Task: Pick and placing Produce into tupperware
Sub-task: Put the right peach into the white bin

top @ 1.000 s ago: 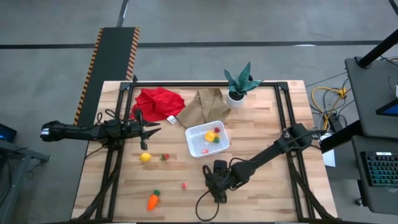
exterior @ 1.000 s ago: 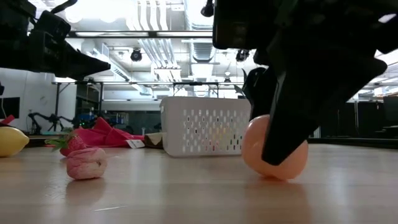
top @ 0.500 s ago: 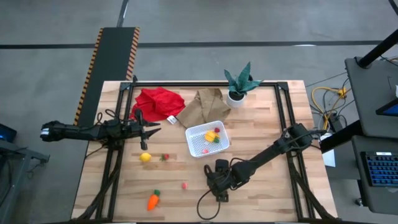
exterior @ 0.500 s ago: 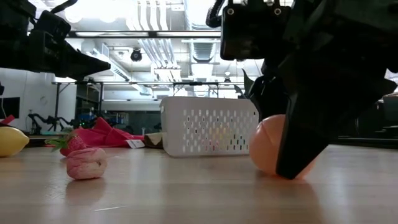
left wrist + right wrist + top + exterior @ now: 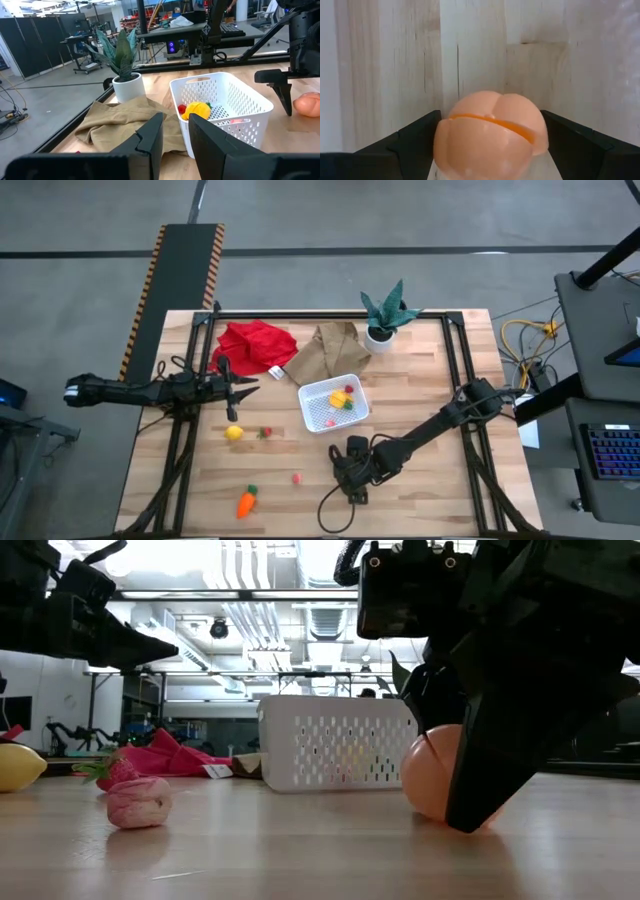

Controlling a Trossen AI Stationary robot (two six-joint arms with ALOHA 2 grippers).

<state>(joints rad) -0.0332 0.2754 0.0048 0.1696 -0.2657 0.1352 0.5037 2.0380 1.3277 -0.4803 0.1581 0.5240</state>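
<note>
While its dark fingers stand wide, the right claw (image 5: 490, 150) straddles the smooth, round peach (image 5: 491, 134).

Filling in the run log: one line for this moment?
right gripper: open, straddling peach-orange toy fruit on table | left gripper: waiting above table | white perforated plastic basket: holds some produce

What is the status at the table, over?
Right gripper jaws open, straddling peach on table. Left gripper idle, hovering left side. Basket beyond, path clear.
</note>
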